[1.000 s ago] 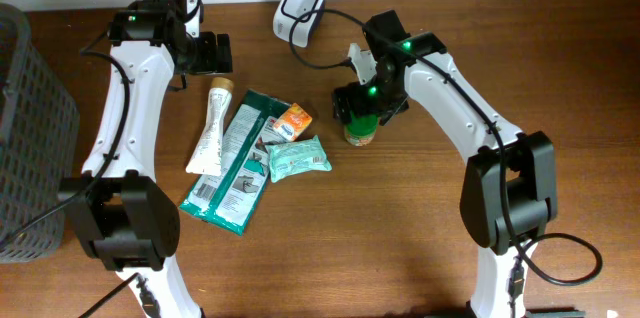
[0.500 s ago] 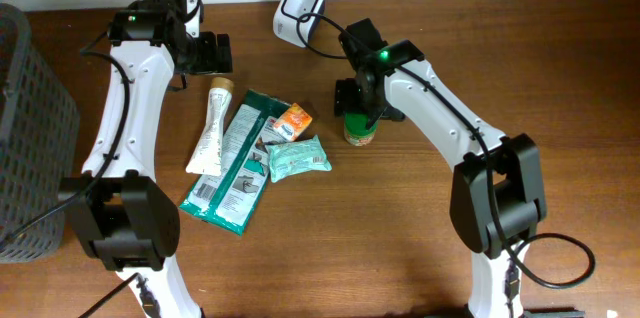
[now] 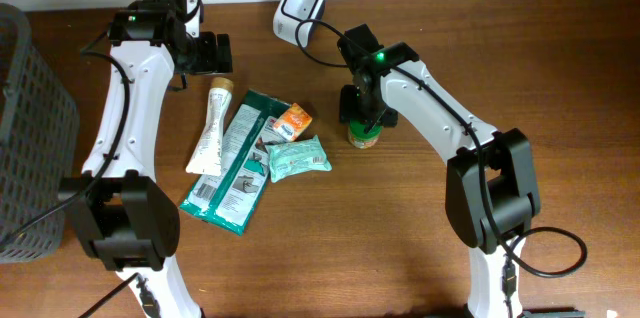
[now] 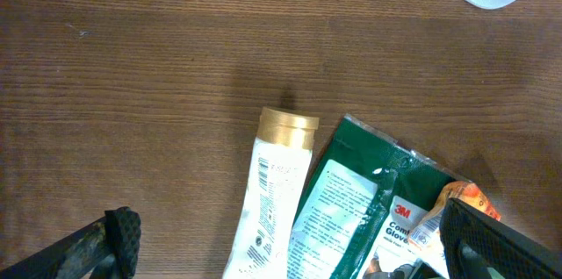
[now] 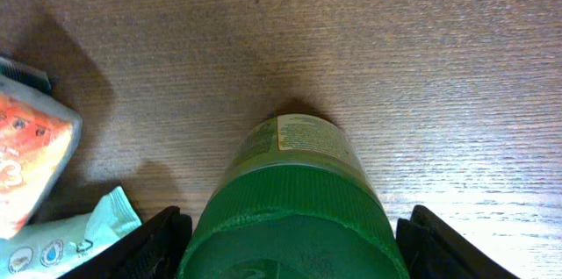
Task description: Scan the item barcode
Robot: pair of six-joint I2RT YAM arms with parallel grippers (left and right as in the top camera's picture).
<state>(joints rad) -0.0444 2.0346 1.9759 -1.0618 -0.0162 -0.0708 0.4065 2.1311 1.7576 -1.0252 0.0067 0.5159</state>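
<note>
A jar with a green ribbed lid (image 3: 363,135) stands upright on the table, right of the pile of packets. My right gripper (image 3: 360,108) is directly over it. In the right wrist view the lid (image 5: 299,218) fills the space between the two fingers, which stand on either side of it with a thin gap still showing; the gripper (image 5: 294,244) is closing. The white barcode scanner (image 3: 298,6) sits at the back edge of the table. My left gripper (image 3: 215,53) hovers wide open above the table behind the white tube (image 4: 272,200), holding nothing.
A white tube with a gold cap (image 3: 212,128), a green glove pack (image 3: 235,158), an orange packet (image 3: 292,121) and a teal wipes pack (image 3: 298,158) lie together left of the jar. A dark mesh basket (image 3: 30,128) stands at the far left.
My right gripper has turned and come down over the jar, and its fingers have narrowed around the lid. The left arm has not moved.
</note>
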